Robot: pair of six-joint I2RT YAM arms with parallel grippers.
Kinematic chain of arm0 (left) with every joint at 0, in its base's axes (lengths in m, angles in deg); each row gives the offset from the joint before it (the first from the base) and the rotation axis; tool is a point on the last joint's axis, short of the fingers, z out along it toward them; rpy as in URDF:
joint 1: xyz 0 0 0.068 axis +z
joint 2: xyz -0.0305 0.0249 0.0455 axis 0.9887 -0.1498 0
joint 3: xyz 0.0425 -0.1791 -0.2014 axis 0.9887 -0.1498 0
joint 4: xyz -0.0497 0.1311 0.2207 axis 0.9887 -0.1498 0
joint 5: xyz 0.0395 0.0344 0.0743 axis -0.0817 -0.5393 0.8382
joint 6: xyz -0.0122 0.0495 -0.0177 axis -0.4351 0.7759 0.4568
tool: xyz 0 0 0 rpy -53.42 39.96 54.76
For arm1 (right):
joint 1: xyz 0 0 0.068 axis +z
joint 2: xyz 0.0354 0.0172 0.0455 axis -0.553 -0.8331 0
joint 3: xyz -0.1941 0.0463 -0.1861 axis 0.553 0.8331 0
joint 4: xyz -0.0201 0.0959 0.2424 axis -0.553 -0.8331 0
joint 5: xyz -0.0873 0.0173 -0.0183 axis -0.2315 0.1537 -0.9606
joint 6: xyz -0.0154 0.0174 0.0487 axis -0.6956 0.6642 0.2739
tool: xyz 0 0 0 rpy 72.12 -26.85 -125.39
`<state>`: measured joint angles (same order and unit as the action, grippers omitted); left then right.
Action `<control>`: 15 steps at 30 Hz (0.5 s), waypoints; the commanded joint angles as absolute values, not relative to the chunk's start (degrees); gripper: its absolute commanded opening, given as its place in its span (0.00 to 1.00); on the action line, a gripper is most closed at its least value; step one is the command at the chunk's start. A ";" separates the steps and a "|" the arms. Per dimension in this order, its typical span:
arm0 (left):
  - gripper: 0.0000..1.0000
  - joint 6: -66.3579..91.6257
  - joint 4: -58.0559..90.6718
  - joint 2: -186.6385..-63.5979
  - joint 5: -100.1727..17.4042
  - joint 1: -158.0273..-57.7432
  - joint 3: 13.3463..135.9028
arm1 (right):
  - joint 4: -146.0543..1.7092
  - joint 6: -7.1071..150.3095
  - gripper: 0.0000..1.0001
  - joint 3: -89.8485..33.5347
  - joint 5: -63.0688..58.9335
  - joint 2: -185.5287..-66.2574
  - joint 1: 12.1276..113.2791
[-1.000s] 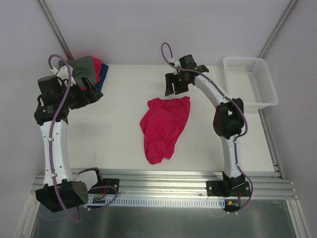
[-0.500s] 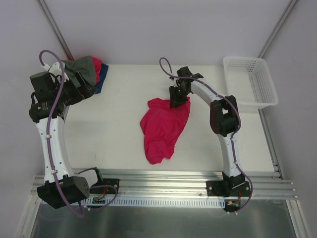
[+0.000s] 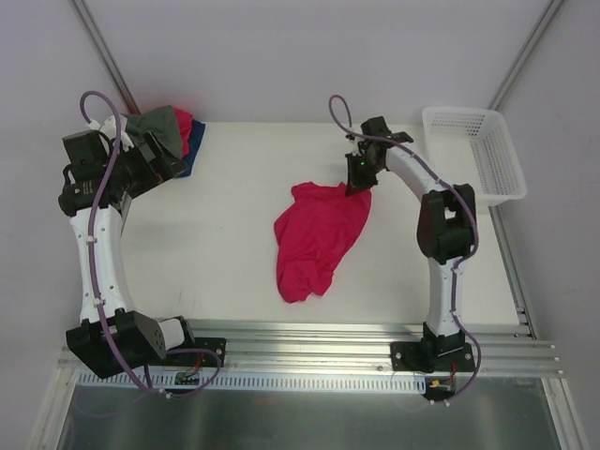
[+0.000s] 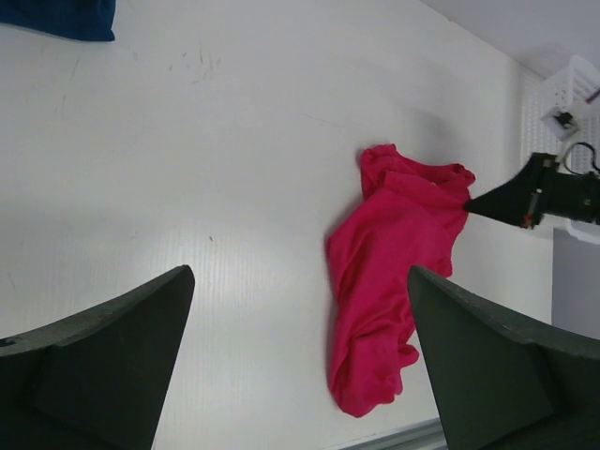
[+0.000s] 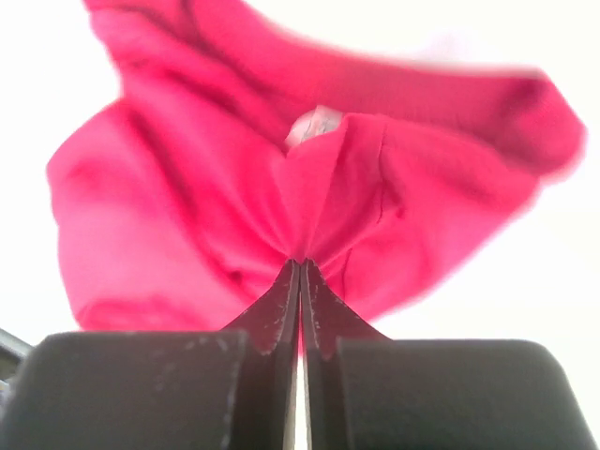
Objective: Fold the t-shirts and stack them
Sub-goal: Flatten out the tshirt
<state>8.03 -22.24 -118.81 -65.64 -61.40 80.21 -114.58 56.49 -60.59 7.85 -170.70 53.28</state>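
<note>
White bench (image 3: 216, 234) carries a crumpled crimson t-shirt (image 3: 319, 239) at centre, its far edge pinched in the right claw (image 3: 359, 187). Near piled shirts (image 3: 159, 127) in the far left corner, the left claw (image 3: 173, 164) gapes wide.

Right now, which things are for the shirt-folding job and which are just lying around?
For the job:
- crimson t-shirt, pinched in the right claw
- grey-green t-shirt, in the far left pile
- dark blue t-shirt, in the same pile

Just lying about:
- white lattice basket, far right
</note>
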 commanded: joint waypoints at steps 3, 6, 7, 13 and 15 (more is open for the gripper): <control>0.99 5.85 -19.55 -122.30 -68.28 -61.17 84.19 | -119.56 57.05 0.01 -54.85 7.69 -147.95 45.71; 0.99 6.20 -19.37 -124.06 -67.58 -61.26 86.03 | -121.67 56.53 0.00 -49.40 8.40 -140.38 43.69; 0.99 6.37 -19.20 -124.68 -67.58 -61.26 87.17 | -121.67 56.52 0.01 -48.33 8.74 -138.44 43.25; 0.99 6.37 -18.84 -128.02 -67.13 -61.44 91.48 | -115.35 58.46 0.01 -50.32 11.91 -132.96 43.51; 0.99 6.11 -18.67 -128.99 -67.14 -61.61 92.54 | -115.17 58.02 0.01 -53.41 11.82 -134.80 43.94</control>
